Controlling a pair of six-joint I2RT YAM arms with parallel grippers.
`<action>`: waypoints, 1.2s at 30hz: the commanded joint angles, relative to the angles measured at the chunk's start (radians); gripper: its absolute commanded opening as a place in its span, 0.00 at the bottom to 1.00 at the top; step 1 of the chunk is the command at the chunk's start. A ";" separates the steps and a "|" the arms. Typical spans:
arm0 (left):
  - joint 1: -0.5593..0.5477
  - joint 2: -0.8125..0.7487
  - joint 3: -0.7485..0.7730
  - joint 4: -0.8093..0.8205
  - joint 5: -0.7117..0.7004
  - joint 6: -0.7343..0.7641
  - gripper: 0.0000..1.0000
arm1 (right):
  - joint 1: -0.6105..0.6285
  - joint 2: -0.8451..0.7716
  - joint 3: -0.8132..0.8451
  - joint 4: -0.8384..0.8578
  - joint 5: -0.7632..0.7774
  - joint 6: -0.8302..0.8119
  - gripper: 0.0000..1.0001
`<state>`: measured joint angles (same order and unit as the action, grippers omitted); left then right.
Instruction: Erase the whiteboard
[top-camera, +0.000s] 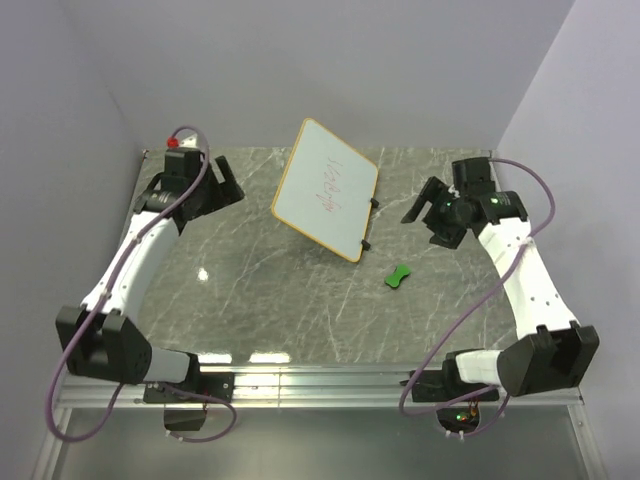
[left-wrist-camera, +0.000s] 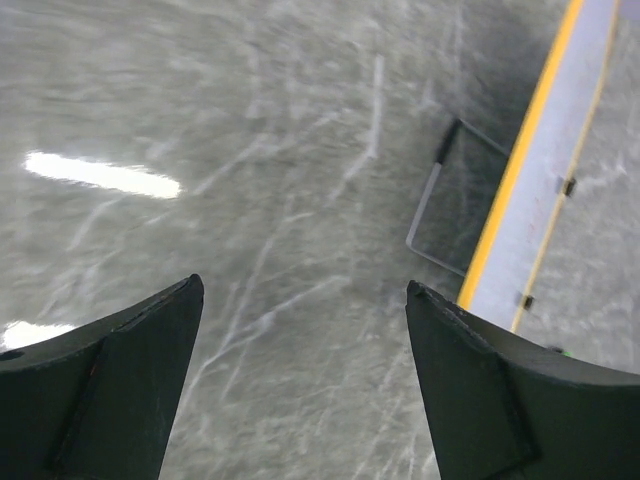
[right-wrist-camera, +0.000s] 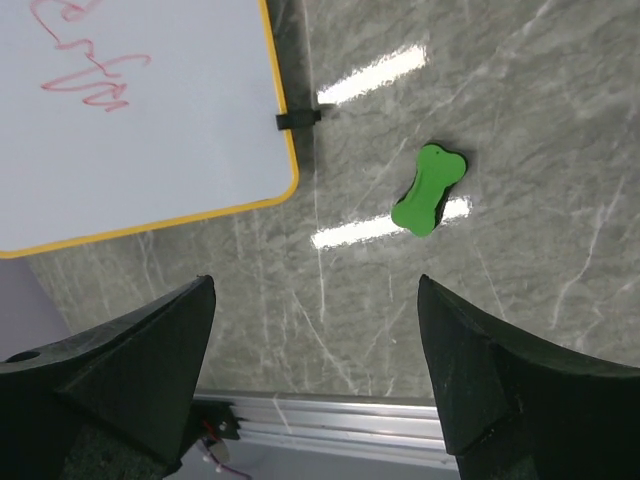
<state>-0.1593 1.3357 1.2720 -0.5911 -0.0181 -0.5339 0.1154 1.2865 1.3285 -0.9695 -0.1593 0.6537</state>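
Right gripper (top-camera: 428, 222) is spread wide, nothing between the fingers, hovering over the table (top-camera: 250, 300) off the whiteboard's right edge. Left gripper (top-camera: 224, 190) is also spread and empty, well off to the board's left. The whiteboard (top-camera: 325, 190) sits far-middle of the table, turned diagonally, with red scribble (right-wrist-camera: 90, 80) on it. The green eraser (right-wrist-camera: 430, 190) lies on the marble just beside the board's near-right corner, apart from it. In the right wrist view it is ahead and right of the gap. Its long axis runs roughly across the closing line, so the waist looks pinchable. The right arm is clearly nearer.
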 joint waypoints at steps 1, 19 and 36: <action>-0.017 0.068 0.065 0.097 0.154 0.044 0.88 | 0.056 0.080 -0.020 0.092 -0.005 0.001 0.88; -0.086 0.194 0.138 0.070 0.236 0.098 0.76 | 0.118 0.353 -0.267 0.250 0.104 0.144 0.51; -0.086 0.197 0.139 0.059 0.208 0.107 0.75 | 0.102 0.544 -0.181 0.236 0.182 0.104 0.17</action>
<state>-0.2436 1.5459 1.3838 -0.5426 0.1993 -0.4458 0.2241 1.8034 1.1221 -0.7475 -0.0437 0.7689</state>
